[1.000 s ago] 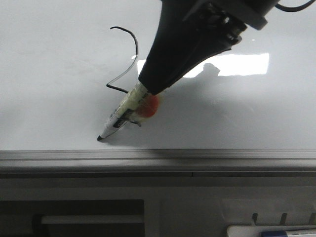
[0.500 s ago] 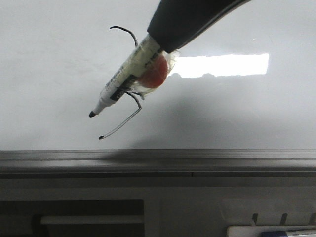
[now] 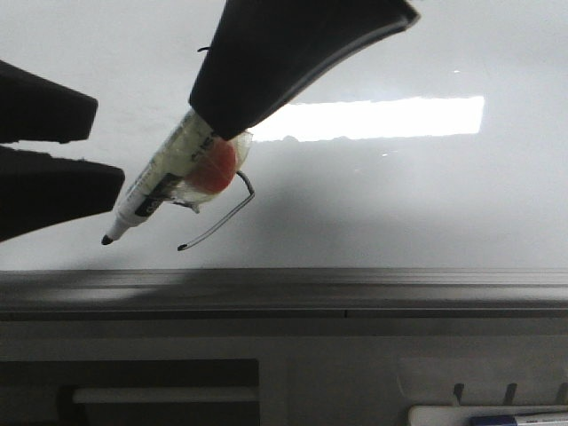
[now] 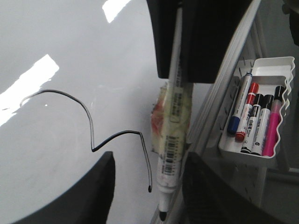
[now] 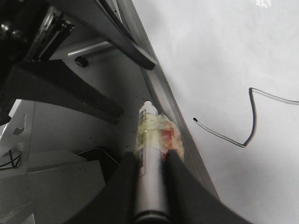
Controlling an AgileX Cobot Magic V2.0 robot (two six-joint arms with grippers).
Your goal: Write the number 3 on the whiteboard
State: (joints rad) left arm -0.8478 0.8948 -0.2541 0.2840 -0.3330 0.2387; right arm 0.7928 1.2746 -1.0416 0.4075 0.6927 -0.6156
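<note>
The number 3 is a thin black line on the whiteboard. In the front view only its lower stroke shows, and the right gripper hides the rest. My right gripper is shut on a white marker wrapped in tape with a red patch. The marker's tip hangs to the left of the line's end, off the board. My left gripper is open and empty at the left edge. In the left wrist view its fingers flank the marker. The right wrist view shows the gripper, the marker and part of the 3.
A grey metal rail runs along the whiteboard's bottom edge. A white tray holding several coloured markers hangs below the rail to the right. It also shows in the front view. A bright light reflection lies on the board.
The marker finished the bottom stroke, lifted off the board and moved left. The left gripper's open fingers have come into the front view from the left.
</note>
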